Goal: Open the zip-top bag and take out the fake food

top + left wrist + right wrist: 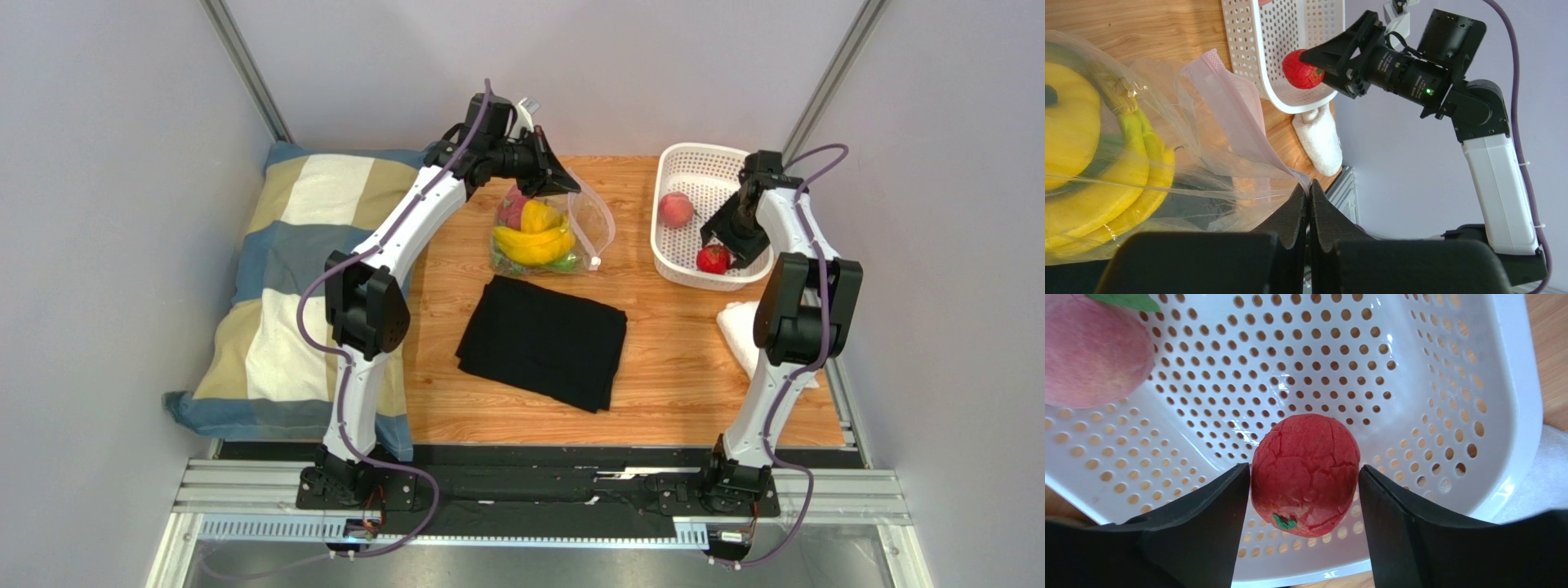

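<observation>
We see pale lilac-grey walls (111, 147) on three sides, grey metal posts (245, 67) in the far corners, a light wood-grain table top (687, 380), a checked blue, cream and tan cushion (294, 245) over its left edge, an aluminium rail (846, 496) along its near edge, soft even light.
</observation>
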`<state>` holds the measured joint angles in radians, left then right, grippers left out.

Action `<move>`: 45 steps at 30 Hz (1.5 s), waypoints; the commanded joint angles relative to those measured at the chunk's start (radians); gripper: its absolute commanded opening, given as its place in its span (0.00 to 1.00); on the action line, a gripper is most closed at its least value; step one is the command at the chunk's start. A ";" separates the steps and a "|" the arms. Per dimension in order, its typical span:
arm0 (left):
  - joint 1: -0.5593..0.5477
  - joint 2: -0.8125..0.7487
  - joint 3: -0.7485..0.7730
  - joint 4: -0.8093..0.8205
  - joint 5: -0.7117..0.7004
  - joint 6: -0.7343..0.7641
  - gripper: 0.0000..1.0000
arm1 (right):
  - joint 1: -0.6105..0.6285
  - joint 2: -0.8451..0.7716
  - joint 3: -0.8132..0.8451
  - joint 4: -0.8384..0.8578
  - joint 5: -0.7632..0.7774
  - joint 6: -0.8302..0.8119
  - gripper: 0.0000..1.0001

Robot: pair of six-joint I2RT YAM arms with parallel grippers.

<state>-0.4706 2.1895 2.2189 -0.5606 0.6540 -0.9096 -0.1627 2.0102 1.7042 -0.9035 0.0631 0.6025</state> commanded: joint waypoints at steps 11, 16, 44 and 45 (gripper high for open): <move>0.004 -0.053 0.047 0.021 0.012 0.000 0.00 | 0.147 -0.135 0.152 -0.055 -0.130 -0.063 0.73; 0.004 -0.051 0.047 0.021 0.010 -0.003 0.00 | 0.319 -0.185 0.144 0.005 -0.279 -0.012 0.54; -0.013 -0.050 0.030 0.024 0.013 0.002 0.00 | 0.465 0.071 0.068 0.296 -0.534 0.207 0.67; -0.013 -0.048 0.030 0.024 0.015 0.000 0.00 | 0.465 0.076 0.063 0.301 -0.540 0.210 0.71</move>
<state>-0.4782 2.1895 2.2192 -0.5610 0.6537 -0.9100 0.2981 2.0720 1.7878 -0.6785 -0.4355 0.7773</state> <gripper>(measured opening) 0.003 0.662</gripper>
